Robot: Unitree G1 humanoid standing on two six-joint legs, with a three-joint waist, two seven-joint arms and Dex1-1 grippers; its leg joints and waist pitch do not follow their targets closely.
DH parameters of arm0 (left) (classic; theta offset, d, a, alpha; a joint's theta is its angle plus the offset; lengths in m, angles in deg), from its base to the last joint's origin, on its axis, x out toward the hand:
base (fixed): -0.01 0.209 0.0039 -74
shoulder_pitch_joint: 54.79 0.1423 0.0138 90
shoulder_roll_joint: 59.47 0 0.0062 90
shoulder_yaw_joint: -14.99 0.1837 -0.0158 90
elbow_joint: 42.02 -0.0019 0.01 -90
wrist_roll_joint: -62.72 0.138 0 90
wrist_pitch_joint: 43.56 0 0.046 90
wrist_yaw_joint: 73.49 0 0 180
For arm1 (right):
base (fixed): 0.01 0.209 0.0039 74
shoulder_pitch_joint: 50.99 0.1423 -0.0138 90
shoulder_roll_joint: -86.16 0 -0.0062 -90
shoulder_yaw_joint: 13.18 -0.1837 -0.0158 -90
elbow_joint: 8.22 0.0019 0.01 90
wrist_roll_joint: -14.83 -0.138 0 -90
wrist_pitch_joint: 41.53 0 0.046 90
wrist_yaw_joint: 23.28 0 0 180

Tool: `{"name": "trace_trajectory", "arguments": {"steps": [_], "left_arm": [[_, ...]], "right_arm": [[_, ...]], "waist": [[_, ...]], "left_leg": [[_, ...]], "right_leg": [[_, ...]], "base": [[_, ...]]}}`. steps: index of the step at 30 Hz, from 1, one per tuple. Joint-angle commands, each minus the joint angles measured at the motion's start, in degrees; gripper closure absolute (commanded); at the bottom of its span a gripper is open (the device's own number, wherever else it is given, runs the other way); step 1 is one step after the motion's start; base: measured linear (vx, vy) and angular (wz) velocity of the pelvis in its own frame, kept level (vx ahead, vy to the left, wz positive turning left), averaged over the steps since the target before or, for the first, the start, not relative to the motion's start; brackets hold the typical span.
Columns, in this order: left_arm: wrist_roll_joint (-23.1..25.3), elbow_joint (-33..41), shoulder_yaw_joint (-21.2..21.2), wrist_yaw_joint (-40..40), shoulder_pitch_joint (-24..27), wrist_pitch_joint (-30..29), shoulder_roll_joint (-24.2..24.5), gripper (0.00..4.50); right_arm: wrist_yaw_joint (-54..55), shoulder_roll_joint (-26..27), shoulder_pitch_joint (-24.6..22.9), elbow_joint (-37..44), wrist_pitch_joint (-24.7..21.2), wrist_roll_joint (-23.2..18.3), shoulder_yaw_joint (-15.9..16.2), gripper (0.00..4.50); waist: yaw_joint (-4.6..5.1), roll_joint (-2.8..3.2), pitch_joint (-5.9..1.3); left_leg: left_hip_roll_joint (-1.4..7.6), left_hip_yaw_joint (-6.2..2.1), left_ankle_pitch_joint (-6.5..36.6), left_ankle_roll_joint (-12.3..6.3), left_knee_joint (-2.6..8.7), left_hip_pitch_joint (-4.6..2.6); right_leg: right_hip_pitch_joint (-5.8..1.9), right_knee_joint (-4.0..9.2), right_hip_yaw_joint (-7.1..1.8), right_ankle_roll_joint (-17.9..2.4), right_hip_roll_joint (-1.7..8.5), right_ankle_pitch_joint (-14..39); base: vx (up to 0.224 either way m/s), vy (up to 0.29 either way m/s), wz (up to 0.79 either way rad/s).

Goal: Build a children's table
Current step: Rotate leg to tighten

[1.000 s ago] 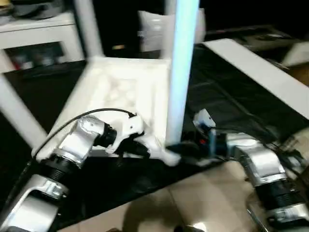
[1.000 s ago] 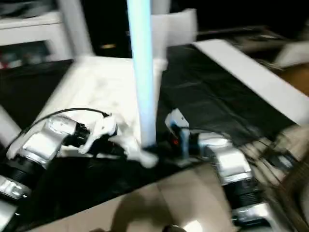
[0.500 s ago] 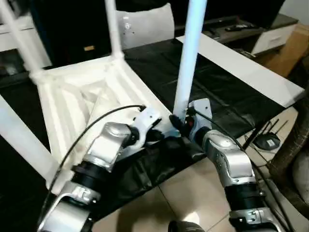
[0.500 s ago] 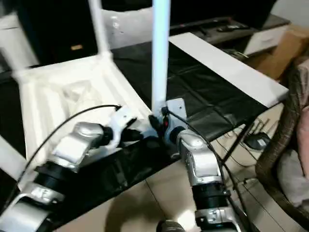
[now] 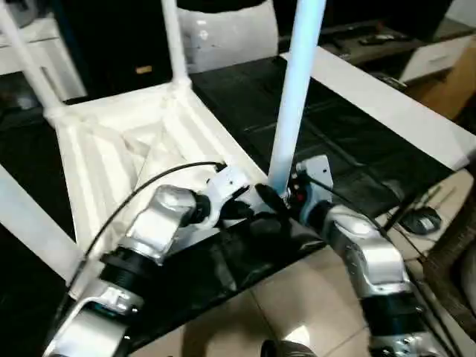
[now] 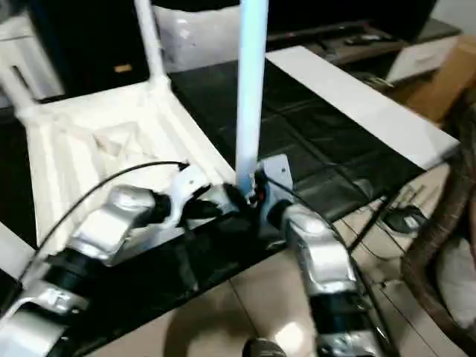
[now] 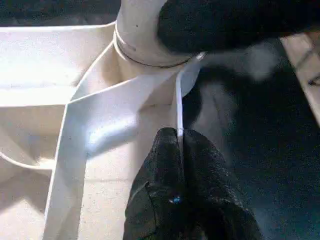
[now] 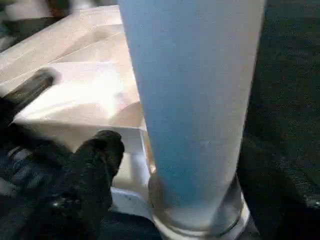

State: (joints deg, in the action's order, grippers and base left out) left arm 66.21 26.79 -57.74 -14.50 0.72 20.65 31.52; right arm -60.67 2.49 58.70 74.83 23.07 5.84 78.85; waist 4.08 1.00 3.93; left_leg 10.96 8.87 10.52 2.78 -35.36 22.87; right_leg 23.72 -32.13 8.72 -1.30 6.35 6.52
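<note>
The white table top lies ribbed side up on a black sheet. Three legs stand in its sockets at the far corner, the far left and the near left. A fourth leg stands upright in the near right corner socket. My left gripper is shut on the thin rim of the top just beside that socket. My right gripper is open at the base of that leg. One finger stands a little apart from the tube; the other shows on its right side.
A long white board lies on the black sheet to the right. A grey-white pillow sits behind the top, a white cabinet at far left. A wicker seat and tiled floor lie at the near right.
The head camera has swung and tilted, so the whole picture shifted. Both grippers have stayed at the same near right corner, the left on the rim and the right at the leg's base.
</note>
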Motion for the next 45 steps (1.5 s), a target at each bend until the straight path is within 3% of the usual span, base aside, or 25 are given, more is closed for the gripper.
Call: {"name": "trace_trajectory", "arguments": {"steps": [1, 3, 6, 7, 9, 10, 12, 13, 14, 16, 17, 19, 22, 25, 26, 38, 45], "left_arm": [[-1.7, 2.2, 0.6, 4.5, -1.4, 4.4, 1.3, 4.5], [-2.1, 2.6, 2.2, 9.1, -0.8, 7.4, 3.9, 4.5], [-3.0, 3.3, 3.5, 13.7, -0.3, 9.4, 6.1, 4.5], [-3.1, 3.1, 4.7, 17.4, -0.5, 11.8, 7.6, 4.5], [-3.0, 2.7, 5.1, 18.4, -0.6, 12.9, 8.1, 4.5], [-2.1, 1.5, 6.2, 20.4, -1.1, 15.9, 9.2, 4.5], [-1.4, 0.2, 7.1, 22.2, -1.6, 18.4, 10.0, 4.5], [-1.2, -0.7, 7.7, 23.4, -2.0, 20.0, 10.5, 4.5], [-1.2, -1.2, 8.0, 24.1, -2.2, 20.8, 10.7, 4.5], [-1.8, -2.0, 8.5, 26.4, -2.7, 21.8, 11.2, 4.5], [-2.0, -2.5, 8.8, 28.0, -3.1, 22.6, 11.4, 4.5], [-2.0, -3.1, 9.2, 29.3, -3.7, 23.6, 11.3, 4.5], [-1.9, -3.9, 9.8, 30.6, -4.5, 24.7, 11.3, 4.5], [-1.5, -4.9, 10.3, 31.1, -5.3, 26.2, 11.2, 4.5], [-1.4, -5.9, 10.4, 31.2, -5.9, 27.1, 11.0, 4.5], [-1.3, -9.1, 10.7, 31.6, -7.4, 29.5, 10.0, 4.5], [-1.4, -9.8, 10.0, 31.1, -7.3, 29.3, 10.1, 4.5]], "right_arm": [[-5.3, -2.2, -0.4, 2.0, 1.5, -1.5, 0.5, 0.41], [-11.3, -6.3, -1.2, 2.5, 3.8, -1.7, 2.4, 0.08], [-16.4, -9.3, -1.3, 2.6, 4.4, -2.6, 3.4, 0.01], [-21.5, -11.8, -1.0, 2.2, 4.5, -3.8, 4.1, 0.01], [-23.2, -12.6, -0.8, 2.1, 4.7, -4.1, 4.5, 0.01], [-26.9, -14.4, -0.2, 1.0, 6.1, -4.3, 5.6, 0.01], [-30.3, -15.7, 0.8, -0.4, 7.5, -4.3, 6.4, 0.01], [-32.3, -16.5, 1.5, -1.7, 7.8, -4.5, 7.0, 0.01], [-33.4, -16.9, 2.0, -2.4, 7.9, -4.7, 7.3, 0.26], [-35.6, -17.5, 3.4, -4.3, 8.9, -4.2, 8.8, 0.33], [-37.7, -17.7, 4.4, -5.6, 9.4, -4.0, 9.9, 0.39], [-39.8, -17.7, 5.3, -6.9, 9.9, -4.0, 10.5, 0.56], [-41.8, -17.6, 6.5, -8.4, 10.3, -4.5, 11.2, 0.76], [-43.6, -17.5, 7.2, -9.1, 10.9, -4.8, 11.8, 1.06], [-44.6, -17.4, 7.6, -9.8, 11.5, -4.9, 12.3, 1.1], [-47.5, -15.2, 8.3, -11.9, 12.2, -5.7, 14.2, 2.23], [-48.3, -15.1, 8.2, -11.8, 9.2, -6.8, 14.3, 2.5]], "waist": [[-0.94, 0.73, -4.68], [-1.76, 0.57, -4.61], [-2.8, 0.55, -4.17], [-3.09, 0.14, -4.17], [-3.6, 0.4, -4.19], [-3.84, -0.15, -4.29], [-4.34, -0.07, -4.35], [-4.48, -0.35, -4.37], [-4.8, -0.2, -4.43], [-5.21, -0.18, -4.46], [-5.42, -0.67, -4.61], [-5.77, -0.37, -4.61], [-5.89, -0.97, -4.7], [-5.98, -0.93, -4.74], [-6.0, -1.2, -4.8], [-6.67, -1.26, -4.79], [-6.92, -1.18, -4.76]], "left_leg": [[2.23, -0.6, 18.7, -2.55, 4.45, -1.6], [2.25, -0.53, 20.2, -1.85, 4.46, -1.87], [2.31, -0.65, 23.1, -1.2, 4.81, -2.13], [2.26, -0.65, 24.5, -0.77, 4.73, -2.6], [2.43, -0.77, 23.6, -0.5, 4.88, -2.46], [2.45, -0.75, 23.2, -0.57, 4.89, -2.38], [2.39, -0.55, 22.8, -0.83, 4.77, -2.6], [2.43, -0.54, 21.9, -0.91, 4.83, -2.29], [2.45, -0.43, 21.1, -1.05, 4.82, -2.36], [2.49, -0.4, 20.4, -0.91, 4.88, -2.23], [2.61, -0.23, 19.6, -0.88, 4.86, -2.3], [2.69, -0.17, 18.9, -1.01, 4.89, -2.28], [2.74, -0.06, 17.6, -1.26, 4.9, -1.99], [2.71, 0.07, 16.9, -1.25, 4.89, -2.01], [2.71, 0.22, 16.7, -1.29, 4.85, -2.02], [2.84, 0.45, 16.6, -1.08, 4.9, -2.31], [2.81, 0.42, 16.6, -0.85, 4.94, -2.34]], "right_leg": [[-3.53, 3.95, -3.15, -9.3, 2.72, 23.2], [-3.38, 4.13, -3.21, -8.7, 2.72, 24.6], [-3.41, 4.45, -3.19, -7.4, 2.81, 28.8], [-3.04, 4.81, -3.16, -6.8, 2.88, 30.7], [-3.2, 4.58, -3.37, -6.7, 3.01, 30.2], [-3.21, 4.57, -3.39, -6.7, 2.99, 30.0], [-3.03, 4.47, -3.49, -7.0, 3.07, 29.8], [-3.25, 4.33, -3.55, -7.2, 3.07, 29.4], [-3.24, 4.27, -3.67, -7.3, 3.11, 29.2], [-3.31, 4.0, -3.66, -7.8, 3.05, 28.5], [-3.25, 3.95, -3.84, -8.0, 3.14, 27.7], [-3.28, 3.63, -3.93, -8.6, 3.09, 26.6], [-3.46, 3.22, -4.08, -9.1, 3.15, 25.7], [-3.38, 3.22, -4.21, -9.1, 3.1, 25.4], [-3.37, 3.18, -4.33, -9.3, 3.08, 25.1], [-3.21, 3.09, -4.56, -9.8, 3.07, 25.1], [-3.18, 3.11, -4.54, -9.4, 3.05, 25.8]], "base": [[0.0, 0.0, 0.0], [0.0, 0.0, 0.0], [0.0, 0.0, 0.0], [0.0, 0.0, 0.0], [0.0, 0.0, 0.0], [0.0, 0.0, 0.0], [0.0, 0.0, 0.0], [0.0, 0.0, 0.0], [0.0, 0.0, 0.0], [0.0, 0.0, 0.0], [0.0, 0.0, 0.0], [0.0, 0.0, 0.0], [0.0, 0.0, 0.0], [0.0, 0.0, 0.0], [0.0, 0.0, 0.0], [0.0, 0.0, 0.0], [0.0, 0.0, 0.0]]}}
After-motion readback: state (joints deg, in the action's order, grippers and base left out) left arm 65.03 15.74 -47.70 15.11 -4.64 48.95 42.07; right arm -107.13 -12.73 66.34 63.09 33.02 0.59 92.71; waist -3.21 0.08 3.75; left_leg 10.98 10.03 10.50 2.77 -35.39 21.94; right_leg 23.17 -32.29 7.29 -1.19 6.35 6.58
